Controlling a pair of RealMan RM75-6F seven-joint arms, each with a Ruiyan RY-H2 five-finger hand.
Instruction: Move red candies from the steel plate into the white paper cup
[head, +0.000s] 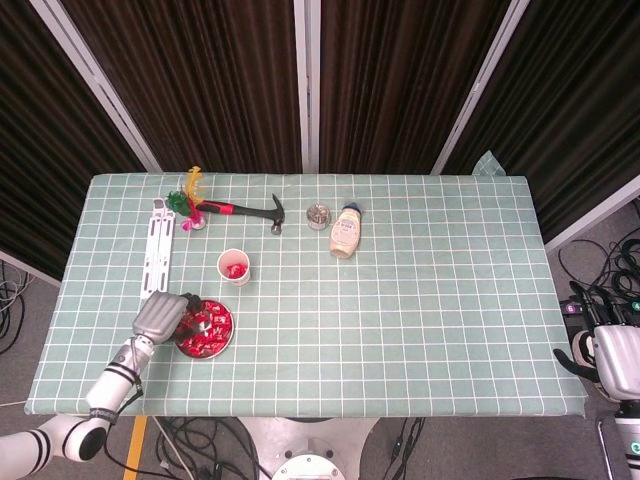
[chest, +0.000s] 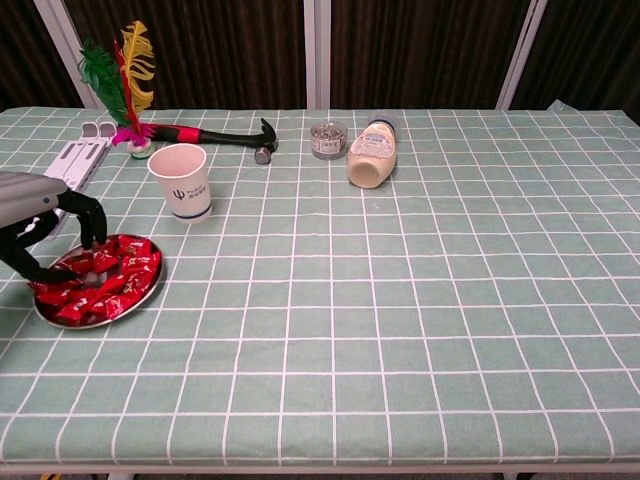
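The steel plate sits near the table's front left corner, heaped with several red candies. My left hand hangs over the plate's left side. Its spread fingertips reach down into the candies, and the thumb is low at the plate's left edge. No candy is lifted. The white paper cup stands upright just behind the plate, with red candy showing inside in the head view. My right hand hangs off the table's right edge, holding nothing.
Behind the cup lie a hammer, a feather shuttlecock and a white folding stand. A cream bottle lies on its side next to a small jar at mid back.
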